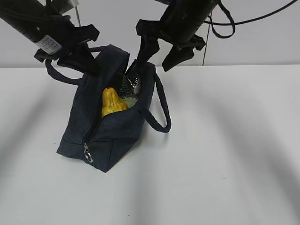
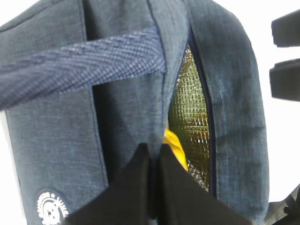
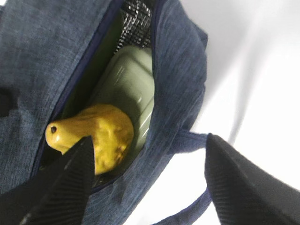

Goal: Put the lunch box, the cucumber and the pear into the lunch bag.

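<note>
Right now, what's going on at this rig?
Two arms are packing a navy lunch bag on the white table. The left gripper is shut, pinching the bag's edge beside the opening. The right gripper hangs open above the opening, holding nothing. Inside, the pear lies against the sage-green lunch box. The cucumber is not clearly visible, so I can't confirm it is in. The zipper is open.

one lunch bag [image 1: 112, 126], one pear [image 1: 111, 102], one lunch box [image 3: 129, 82], two handles [image 1: 161, 110]
</note>
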